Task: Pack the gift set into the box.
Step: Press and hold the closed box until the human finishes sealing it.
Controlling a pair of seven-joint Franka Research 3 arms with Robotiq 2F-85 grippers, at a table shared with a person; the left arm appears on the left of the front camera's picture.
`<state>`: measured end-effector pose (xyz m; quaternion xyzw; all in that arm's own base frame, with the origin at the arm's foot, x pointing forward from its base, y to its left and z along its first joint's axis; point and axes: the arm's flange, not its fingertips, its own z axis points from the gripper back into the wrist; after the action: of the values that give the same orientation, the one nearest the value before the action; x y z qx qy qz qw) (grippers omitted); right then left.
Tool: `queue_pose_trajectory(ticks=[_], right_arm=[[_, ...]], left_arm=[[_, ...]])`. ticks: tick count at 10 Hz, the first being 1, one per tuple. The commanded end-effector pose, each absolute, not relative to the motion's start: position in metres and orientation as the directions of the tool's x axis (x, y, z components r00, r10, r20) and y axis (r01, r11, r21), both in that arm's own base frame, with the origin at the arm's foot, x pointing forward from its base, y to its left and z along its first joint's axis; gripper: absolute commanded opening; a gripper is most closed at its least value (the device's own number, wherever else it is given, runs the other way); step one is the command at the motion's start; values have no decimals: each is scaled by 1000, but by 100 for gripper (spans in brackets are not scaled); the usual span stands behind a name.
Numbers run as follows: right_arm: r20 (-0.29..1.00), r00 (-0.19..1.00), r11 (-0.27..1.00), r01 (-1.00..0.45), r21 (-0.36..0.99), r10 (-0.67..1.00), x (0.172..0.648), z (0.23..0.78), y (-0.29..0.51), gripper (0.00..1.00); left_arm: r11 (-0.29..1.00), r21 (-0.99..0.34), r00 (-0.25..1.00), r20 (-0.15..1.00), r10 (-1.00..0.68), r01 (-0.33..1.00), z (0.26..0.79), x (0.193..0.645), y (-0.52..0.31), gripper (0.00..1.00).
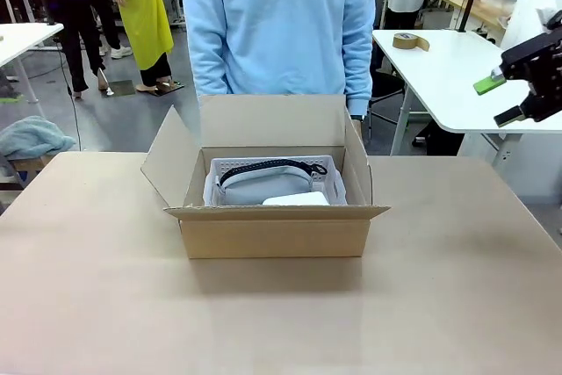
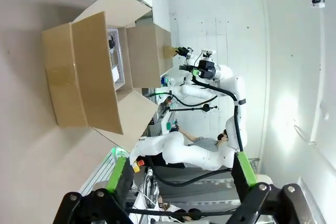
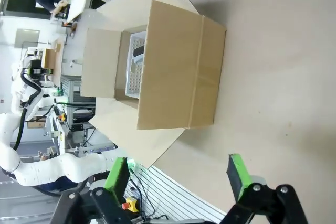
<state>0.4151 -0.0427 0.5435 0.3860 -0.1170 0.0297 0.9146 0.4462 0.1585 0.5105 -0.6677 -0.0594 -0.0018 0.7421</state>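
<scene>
White tables [image 1: 448,85], grey floor [image 1: 132,125], white wall [image 2: 220,19].

This is a robotics lab set up inside a busy workshop hall. The brown table [image 1: 88,305] carrying the box [image 1: 274,227] has white robot arms mounted at its side. One arm [image 2: 210,80] stands among looping black cables [image 2: 184,182], and a yellow box with a red stop button [image 3: 127,203] sits by the table's edge. Beyond are white worktables [image 1: 439,76], one holding a roll of tape [image 1: 410,40], a bare grey floor [image 1: 132,120] and people standing at work (one in a yellow apron [image 1: 145,10]). Plain white walls [image 2: 294,77] close it in
</scene>
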Motion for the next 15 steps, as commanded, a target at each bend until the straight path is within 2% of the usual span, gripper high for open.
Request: queue_pose_trajectory(ticks=[1,15], right_arm=[[225,973,708,-123,695,-52,413,537,-49,100],[225,973,708,-123,695,-52,413,537,-49,100]], left_arm=[[112,-991,992,88,88,78,494,444,153,100],[112,-991,992,88,88,78,494,444,153,100]])
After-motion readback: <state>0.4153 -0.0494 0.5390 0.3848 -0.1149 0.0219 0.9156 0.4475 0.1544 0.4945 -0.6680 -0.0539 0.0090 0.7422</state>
